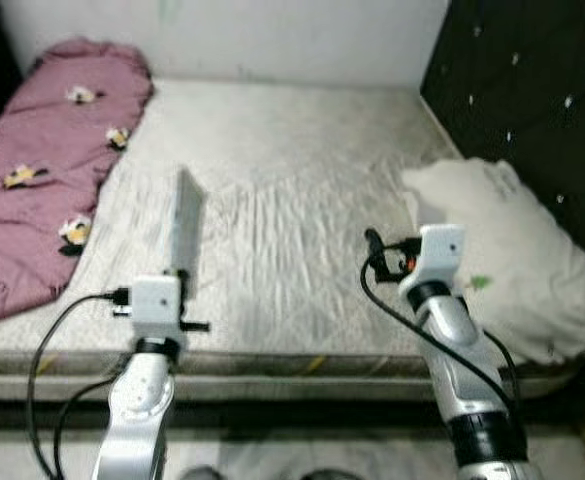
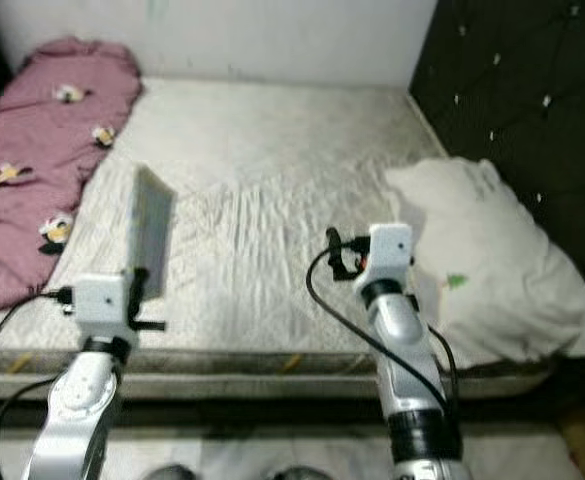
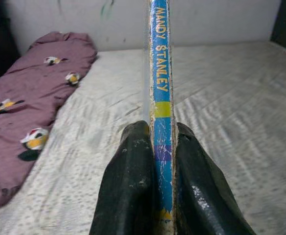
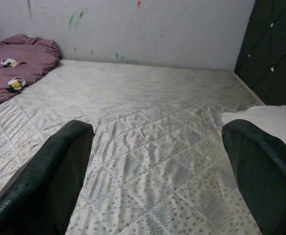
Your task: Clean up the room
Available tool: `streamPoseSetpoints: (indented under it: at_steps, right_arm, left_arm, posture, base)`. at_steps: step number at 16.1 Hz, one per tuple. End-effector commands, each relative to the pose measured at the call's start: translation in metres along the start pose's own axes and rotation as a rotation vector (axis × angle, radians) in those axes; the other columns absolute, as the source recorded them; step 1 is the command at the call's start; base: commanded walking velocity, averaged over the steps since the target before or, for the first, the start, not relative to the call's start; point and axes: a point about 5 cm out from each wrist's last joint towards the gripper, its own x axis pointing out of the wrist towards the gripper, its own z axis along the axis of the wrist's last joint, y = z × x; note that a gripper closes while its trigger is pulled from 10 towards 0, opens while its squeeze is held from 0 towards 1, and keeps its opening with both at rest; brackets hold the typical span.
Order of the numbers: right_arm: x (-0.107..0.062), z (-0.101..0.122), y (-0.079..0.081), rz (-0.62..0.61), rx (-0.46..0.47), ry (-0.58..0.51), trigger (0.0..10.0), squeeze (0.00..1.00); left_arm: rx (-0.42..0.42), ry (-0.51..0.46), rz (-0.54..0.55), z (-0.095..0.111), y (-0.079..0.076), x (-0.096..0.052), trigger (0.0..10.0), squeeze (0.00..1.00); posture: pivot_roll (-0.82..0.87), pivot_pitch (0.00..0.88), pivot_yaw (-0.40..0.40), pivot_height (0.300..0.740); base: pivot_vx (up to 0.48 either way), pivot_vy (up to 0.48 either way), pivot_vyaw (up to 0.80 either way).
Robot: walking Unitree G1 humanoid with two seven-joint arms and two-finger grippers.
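Looking from the head, the left end effector (image 1: 177,285) holds a thin book (image 1: 184,220) upright above the bed (image 1: 302,180), near its front edge; the right end effector (image 1: 387,250) hovers beside the white pillow (image 1: 502,250). Along the left wrist, both fingers (image 3: 133,186) clamp the blue spine (image 3: 161,98), worn and scuffed; it likely handles light, stiff, slightly slippery, best pinched low. Along the right wrist, fingers (image 4: 59,171) spread wide, empty.

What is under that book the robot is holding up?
The book, gripped by the left gripper, hangs over the pale quilted mattress. The bit of mattress directly beneath it is hidden by the gripper.
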Motion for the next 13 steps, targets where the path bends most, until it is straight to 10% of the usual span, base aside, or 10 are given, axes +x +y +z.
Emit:
streamPoseSetpoints:
  at_steps: [1, 13]
  right_arm:
    - [0.001, 0.005, 0.0, 0.0, -0.005, -0.013, 10.0, 0.0]
    - [-0.003, 0.001, -0.001, -0.032, 0.006, -0.019, 10.0, 0.0]
  left_arm:
    - [0.003, -0.051, 0.014, 0.011, 0.005, 0.001, 10.0, 0.0]
    - [0.01, -0.094, -0.063, 0.016, -0.005, 0.016, 10.0, 0.0]
  posture:
    - [0.02, 0.0, -0.069, 0.74]
    - [-0.02, 0.0, -0.002, 0.74]
  base:
    - [0.0, -0.266, 0.0]
    - [0.0, -0.023, 0.0]
